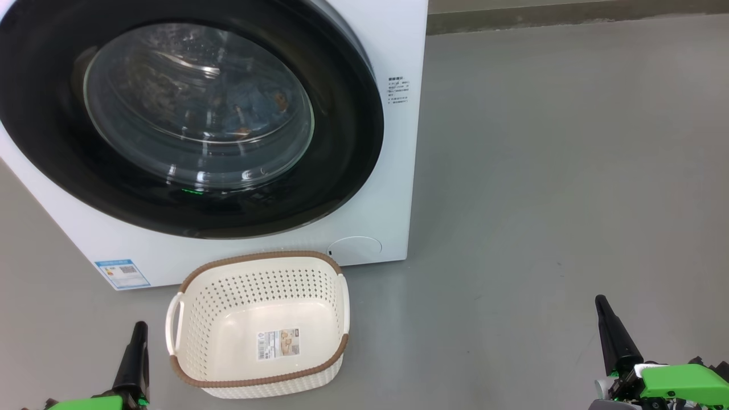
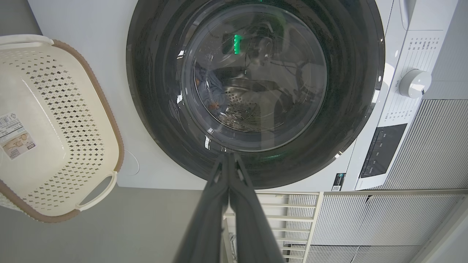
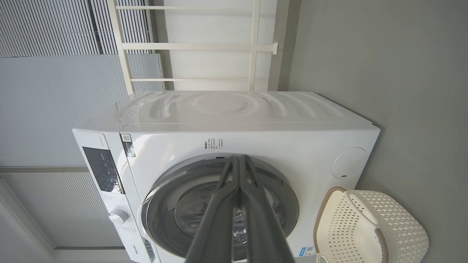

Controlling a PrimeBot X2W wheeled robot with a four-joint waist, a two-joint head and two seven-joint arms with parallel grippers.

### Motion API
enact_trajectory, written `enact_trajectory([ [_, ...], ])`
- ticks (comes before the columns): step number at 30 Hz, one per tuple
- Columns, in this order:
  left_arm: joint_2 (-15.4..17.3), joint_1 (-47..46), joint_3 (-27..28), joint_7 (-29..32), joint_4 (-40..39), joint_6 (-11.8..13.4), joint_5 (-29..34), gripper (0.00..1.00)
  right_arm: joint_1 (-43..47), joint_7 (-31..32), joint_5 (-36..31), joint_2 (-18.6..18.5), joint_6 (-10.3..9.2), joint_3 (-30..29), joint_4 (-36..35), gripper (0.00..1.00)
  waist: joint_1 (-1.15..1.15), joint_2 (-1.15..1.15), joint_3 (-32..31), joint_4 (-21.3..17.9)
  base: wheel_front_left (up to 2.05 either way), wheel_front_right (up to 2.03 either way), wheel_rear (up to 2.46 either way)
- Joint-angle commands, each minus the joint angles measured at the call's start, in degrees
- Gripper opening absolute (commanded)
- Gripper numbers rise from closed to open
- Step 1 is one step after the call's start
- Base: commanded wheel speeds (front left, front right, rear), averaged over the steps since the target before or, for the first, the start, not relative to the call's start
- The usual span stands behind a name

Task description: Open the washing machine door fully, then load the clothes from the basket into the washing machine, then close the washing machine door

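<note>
The white washing machine (image 1: 393, 45) stands ahead with its round black-rimmed door (image 1: 342, 142) shut flat against the front. Through the glass I see light-blue clothes (image 1: 250, 105) lying in the drum. The cream basket (image 1: 193, 336) with the brown rim sits on the floor just before the machine, holding nothing but a label sticker. My left gripper (image 1: 138, 327) is at the lower left, shut, beside the basket. My right gripper (image 1: 601, 302) is at the lower right, shut, well clear of the machine. Door (image 2: 347, 109), clothes (image 2: 212, 95) and basket (image 2: 106, 106) show in the left wrist view.
Grey floor (image 1: 541, 171) spreads to the right of the machine. A control panel and white knob (image 2: 415, 83) sit on the machine's front. White shelving (image 3: 197, 47) and ribbed wall panels stand behind the machine.
</note>
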Motion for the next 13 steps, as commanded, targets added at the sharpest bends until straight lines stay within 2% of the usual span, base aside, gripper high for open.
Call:
enact_trajectory([
  [1, 0.94, -2.34, 1.95, 0.24, -1.08, -0.65, 0.45, 0.00, -2.63, 0.39, -0.36, -0.24, -0.06, 1.26, -1.40, 0.00, 0.00, 0.00, 0.00, 0.00, 0.00, 0.00, 0.00],
  [13, 0.89, -2.35, 2.02, 0.29, -1.08, -0.65, 0.50, 0.00, -2.63, 0.42, -0.40, -0.22, -0.06, 1.22, -1.40, 0.00, 0.00, 0.00, 0.00, 0.00, 0.00, 0.00, 0.00],
])
